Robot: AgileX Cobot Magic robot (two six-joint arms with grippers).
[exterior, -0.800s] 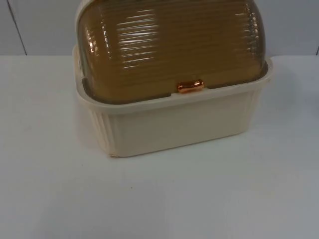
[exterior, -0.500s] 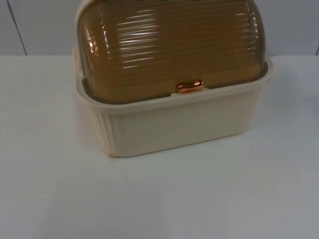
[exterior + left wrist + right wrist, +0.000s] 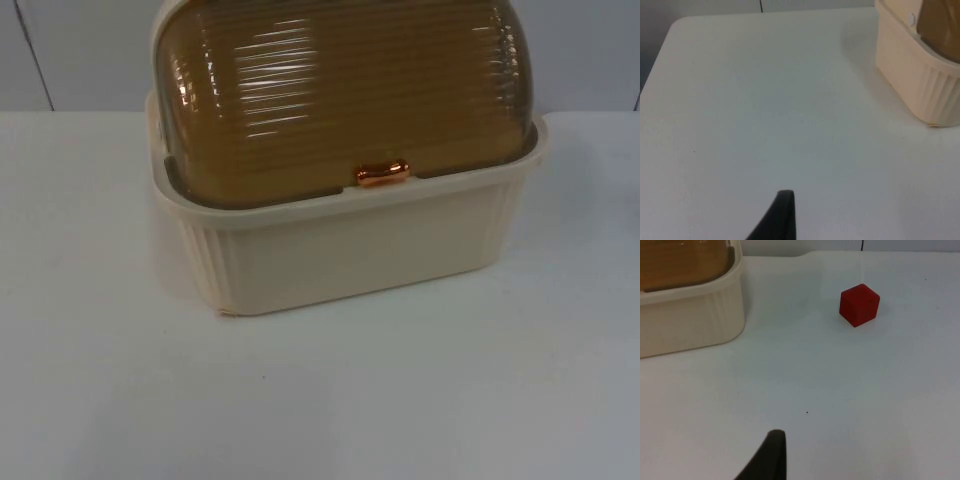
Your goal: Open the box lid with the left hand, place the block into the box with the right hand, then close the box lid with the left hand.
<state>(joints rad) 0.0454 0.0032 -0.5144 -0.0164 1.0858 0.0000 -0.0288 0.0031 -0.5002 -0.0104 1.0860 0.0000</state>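
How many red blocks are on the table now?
1. The red block sits on the white table, apart from the cream box, whose amber lid is closed. Others may be hidden inside the box.

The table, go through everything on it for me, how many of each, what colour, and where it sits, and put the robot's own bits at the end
Box: one, cream, ribbed walls, toward the back of the table by the wall.
Lid: one, translucent amber, domed and ribbed, down over the box.
Lid handle: one, copper, at the lid's front edge.
Block: one, red, on the table apart from the box, on the right arm's side.
Table: one, white.
Partition wall: one, grey, behind the table.
Left gripper: black fingertip above bare table, waiting, beside the box.
Right gripper: black fingertip above bare table, short of the block.
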